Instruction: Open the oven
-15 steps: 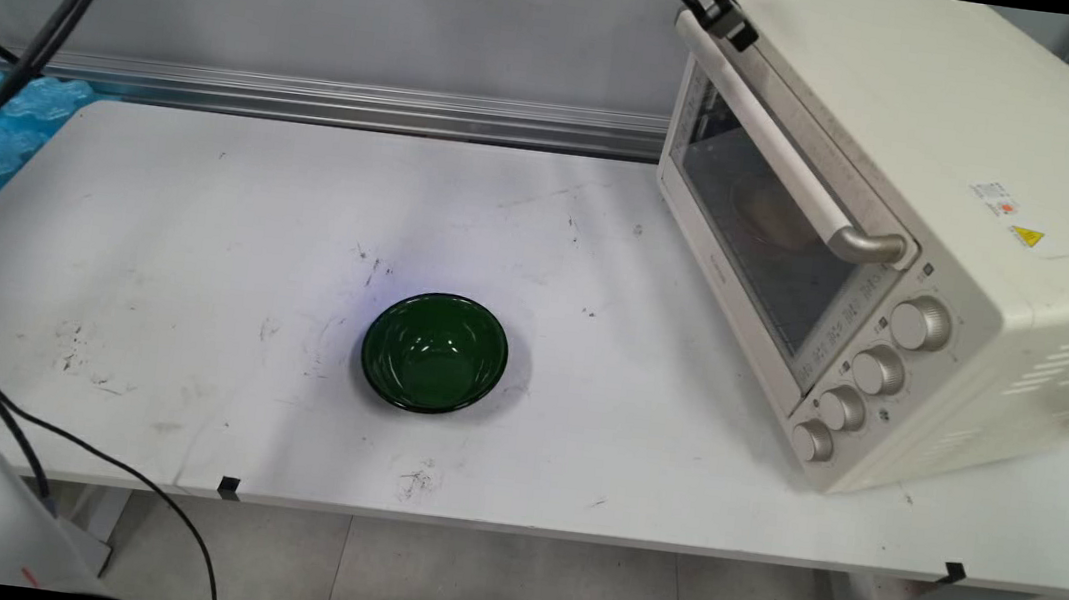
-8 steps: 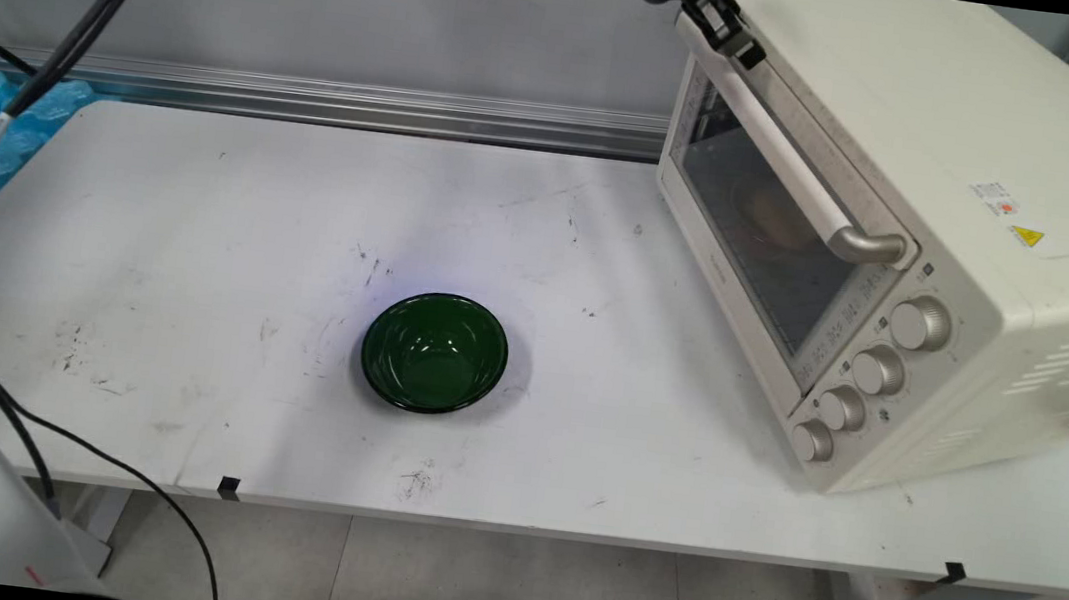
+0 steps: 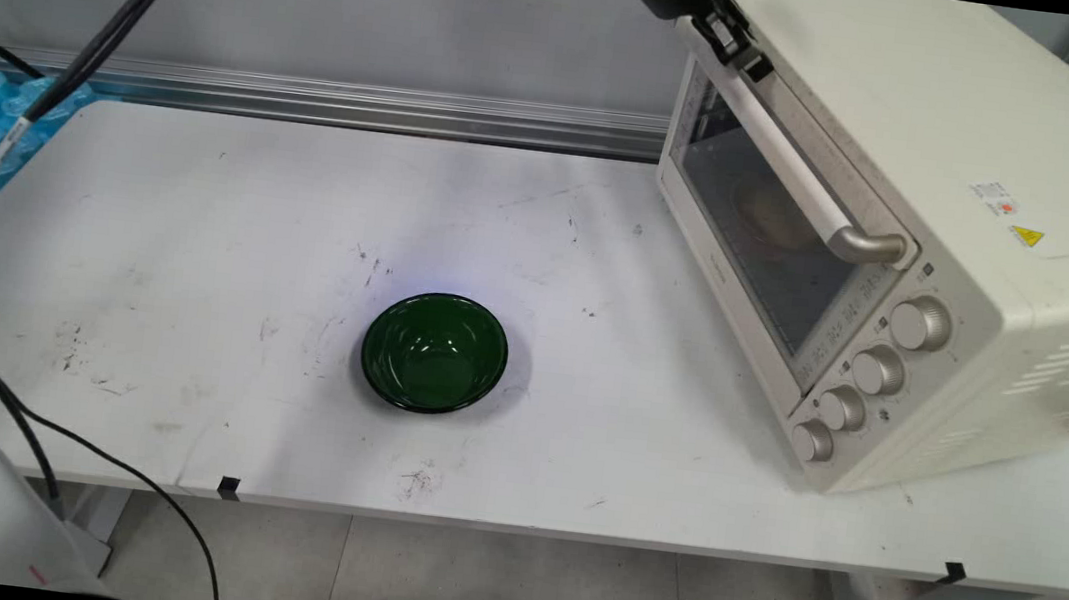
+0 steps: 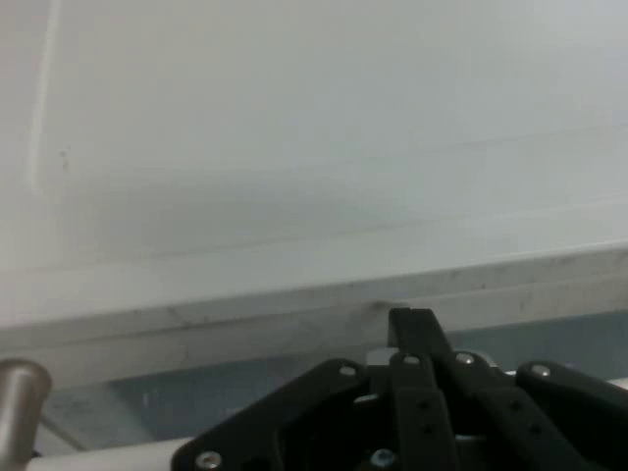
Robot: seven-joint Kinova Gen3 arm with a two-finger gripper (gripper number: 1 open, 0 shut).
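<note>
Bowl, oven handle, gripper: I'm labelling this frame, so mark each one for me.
Bowl (image 3: pixel 434 352), main view, inner bottom.
Oven handle (image 3: pixel 791 168), main view, middle of the bar.
Gripper (image 3: pixel 739 47), main view, fingertips at the handle's far end.

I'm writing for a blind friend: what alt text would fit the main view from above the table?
A black end effector sits at the far end of the handle on a cream toaster oven, whose glass door is closed, on the right of a scuffed white table. A dark green bowl, empty and upright, stands alone near the table's middle.
</note>
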